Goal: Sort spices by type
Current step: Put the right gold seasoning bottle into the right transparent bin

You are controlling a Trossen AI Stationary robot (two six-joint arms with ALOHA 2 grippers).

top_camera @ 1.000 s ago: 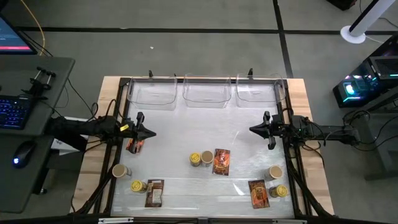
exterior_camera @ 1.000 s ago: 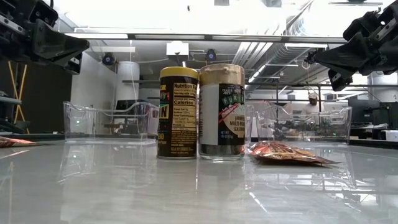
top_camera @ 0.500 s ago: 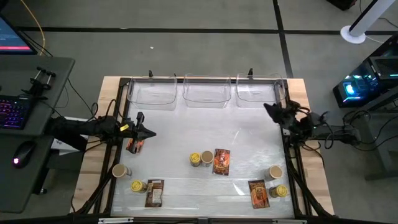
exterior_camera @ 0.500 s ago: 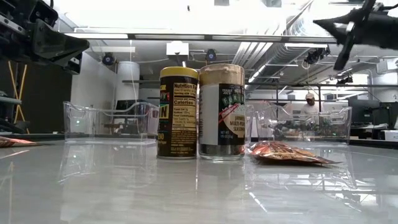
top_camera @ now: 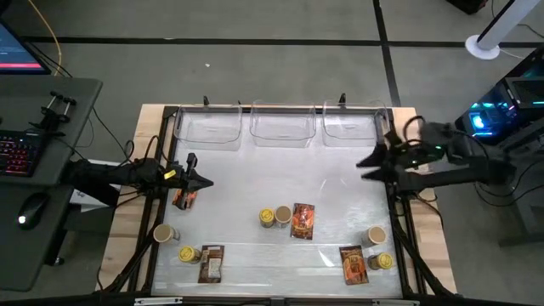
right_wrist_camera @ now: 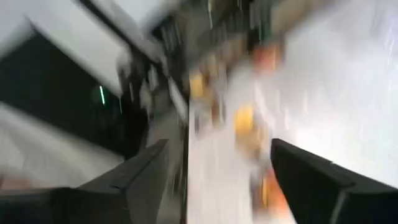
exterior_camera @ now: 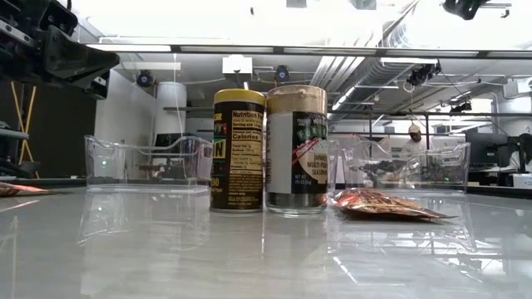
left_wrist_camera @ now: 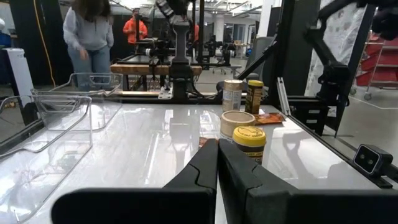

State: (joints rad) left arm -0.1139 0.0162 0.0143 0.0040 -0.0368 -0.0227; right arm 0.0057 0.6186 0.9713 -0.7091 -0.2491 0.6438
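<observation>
Spices are all loose on the table [top_camera: 246, 183]; none sits in a bin, so by my read sorting hasn't started & everything is left to do.

Layout, high view:
- 3 clear bins [top_camera: 276, 127] in a row at the far edge, nothing visible in them.
- Middle: yellow-lid jar [top_camera: 267, 217] touching tan-lid jar [top_camera: 282, 218], w/ a packet [top_camera: 303, 220] just beside.
- Left side: packet [top_camera: 184, 199] under the left end effector, tan-lid jar [top_camera: 161, 233], yellow-lid jar [top_camera: 187, 253] next to another packet [top_camera: 211, 263].
- Right side: tan-lid jar [top_camera: 376, 235], yellow-lid jar [top_camera: 381, 262], packet [top_camera: 354, 264] beside it.

Left end effector [top_camera: 202, 181] hangs above the left packet; in its wrist view the fingers [left_wrist_camera: 205, 174] are pressed together w/ nothing between. Right end effector [top_camera: 367, 163] is up off the table near the right-hand bin, fingers [right_wrist_camera: 308, 171] spread wide apart in its wrist view, holding nothing.

Materials: jars are small upright cylinders, hard-walled w/ printed paper labels & flat round lids, prob rigid & easy to pinch. Packets are flat, crinkly, glossy red-orange foil-like rectangles, lying low, prob harder to pick. Bins are thin transparent plastic w/ rounded corners. Table top is smooth, pale, reflective.
</observation>
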